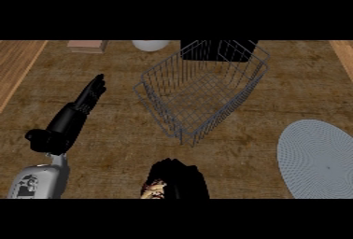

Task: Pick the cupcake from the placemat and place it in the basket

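My right hand [183, 179] sits at the lower middle of the head view, fingers curled round the cupcake [153, 189], of which only a brown and cream bit shows at the hand's left side. The wire basket [207, 88] stands beyond it, in the upper middle, with nothing visible inside. The round grey placemat [318, 158] lies at the right edge, bare, to the right of the hand. My left hand [76, 112] rests open at the left, fingers straight and pointing away.
A white rounded object [150, 45] and a pinkish block [88, 45] lie along the far edge. A black box [221, 50] stands behind the basket. Lighter wood strips border the counter at left and right.
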Available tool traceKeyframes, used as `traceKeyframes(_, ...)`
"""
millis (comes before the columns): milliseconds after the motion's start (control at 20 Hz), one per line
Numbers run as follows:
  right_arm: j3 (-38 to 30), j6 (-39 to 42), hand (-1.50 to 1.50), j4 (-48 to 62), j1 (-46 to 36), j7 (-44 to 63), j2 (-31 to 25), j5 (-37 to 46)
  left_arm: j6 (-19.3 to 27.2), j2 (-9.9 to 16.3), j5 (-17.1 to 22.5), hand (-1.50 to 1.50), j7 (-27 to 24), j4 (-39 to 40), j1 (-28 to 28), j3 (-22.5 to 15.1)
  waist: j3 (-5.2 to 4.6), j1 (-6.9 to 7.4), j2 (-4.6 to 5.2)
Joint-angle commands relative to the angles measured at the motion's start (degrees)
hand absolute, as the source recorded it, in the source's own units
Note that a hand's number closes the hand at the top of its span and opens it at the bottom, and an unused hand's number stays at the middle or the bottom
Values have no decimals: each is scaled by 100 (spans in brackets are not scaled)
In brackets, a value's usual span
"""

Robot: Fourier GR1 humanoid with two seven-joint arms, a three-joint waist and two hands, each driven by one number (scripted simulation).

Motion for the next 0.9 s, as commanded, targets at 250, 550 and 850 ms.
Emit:
traceKeyframes(250,802,-1083,150,-792,-984,1965,13,769,12,65,35,0,-1,22,51,124,-21,-117,-49)
traceKeyframes(550,401,-329,150,-916,-1616,2681,16,1091,169,37,-126,0,38,108,-89,103,-32,-212,-48)
traceKeyframes(850,-284,-94,150,-788,-2457,3179,20,1079,72,-25,-82,0,-88,202,-6,28,-30,-146,-3)
